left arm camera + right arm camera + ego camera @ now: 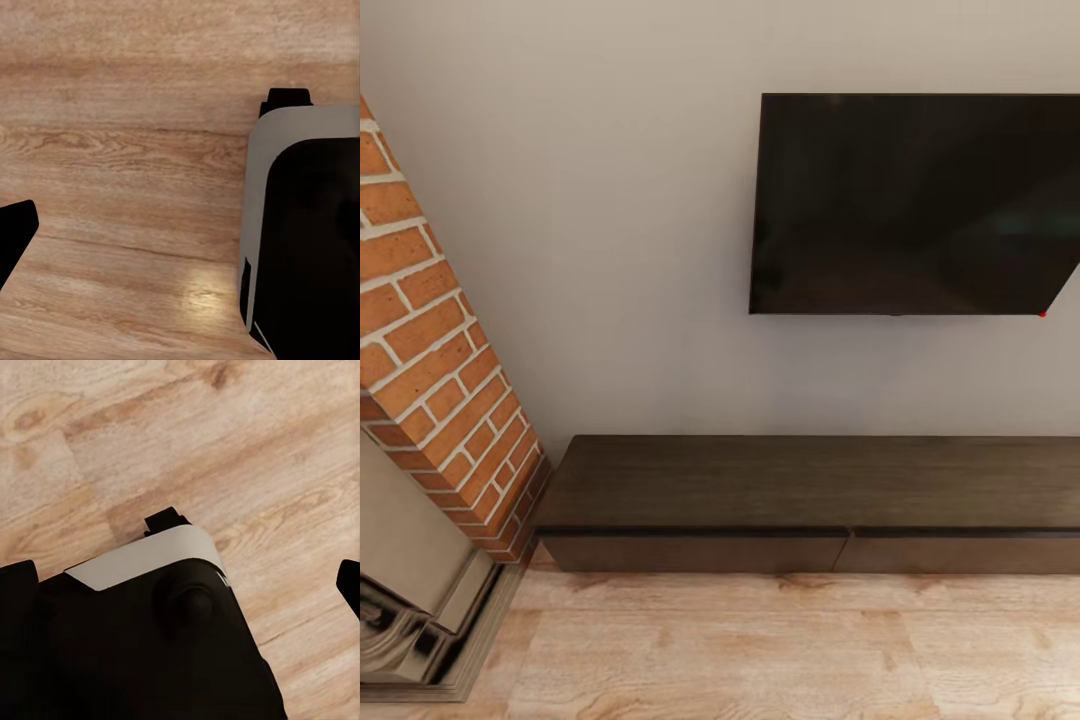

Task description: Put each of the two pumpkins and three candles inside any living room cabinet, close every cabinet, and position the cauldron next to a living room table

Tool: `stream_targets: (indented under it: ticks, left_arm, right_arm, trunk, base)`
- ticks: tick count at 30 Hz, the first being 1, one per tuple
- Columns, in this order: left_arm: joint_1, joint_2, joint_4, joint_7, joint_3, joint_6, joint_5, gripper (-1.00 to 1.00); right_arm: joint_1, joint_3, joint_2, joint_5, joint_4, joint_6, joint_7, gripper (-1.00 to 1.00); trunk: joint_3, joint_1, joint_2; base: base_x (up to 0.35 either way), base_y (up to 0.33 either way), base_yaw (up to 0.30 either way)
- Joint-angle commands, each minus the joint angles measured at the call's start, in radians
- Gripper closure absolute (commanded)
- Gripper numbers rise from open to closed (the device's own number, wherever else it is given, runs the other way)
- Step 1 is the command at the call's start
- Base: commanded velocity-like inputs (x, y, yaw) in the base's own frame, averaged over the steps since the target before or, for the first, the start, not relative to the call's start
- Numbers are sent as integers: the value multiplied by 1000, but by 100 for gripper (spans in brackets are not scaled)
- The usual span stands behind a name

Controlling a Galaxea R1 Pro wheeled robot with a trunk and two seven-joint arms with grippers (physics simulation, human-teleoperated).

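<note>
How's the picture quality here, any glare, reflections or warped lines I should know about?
Head view: sharp and evenly lit, the television looks skewed and shows faint reflections, and the brick column leans from the wide lens. Left wrist view: a soft bright glare patch on the wooden floor. Right wrist view: even light with no glare.

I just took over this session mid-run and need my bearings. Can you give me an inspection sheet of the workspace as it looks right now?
Surface: pale wooden floor; it also lies under both wrist cameras.
Job's things: cabinet stands against the wall, its two visible drawer fronts flush, so it looks closed, with nothing on top. Pumpkins, candles, cauldron and table: nothing seen.
Clutter: nothing seen.
Grippers: in the wrist views, dark shapes at the frame edges may be tool fingertips; open or shut cannot be told. The robot's black and grey body sits below them.
Cables: nothing seen.
Surroundings: dark TV mounted on the wall above the cabinet; brick fireplace to the left.
</note>
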Motion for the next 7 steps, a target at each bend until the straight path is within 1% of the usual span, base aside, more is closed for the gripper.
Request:
stream_targets:
  ticks: [1,7]
  left_arm:
    - [0,0,-1,4,-8,-1,8,-100]
    - [0,0,-1,4,-8,-1,7,-100]
  right_arm:
    - [-1,8,0,-7,3,-5,0,-100]
    - [-1,7,-2,-6,3,-5,0,-100]
  trunk:
    - [-1,0,-1]
    - [-1,0,-1]
  base:
    - [0,0,0]
    - [0,0,0]
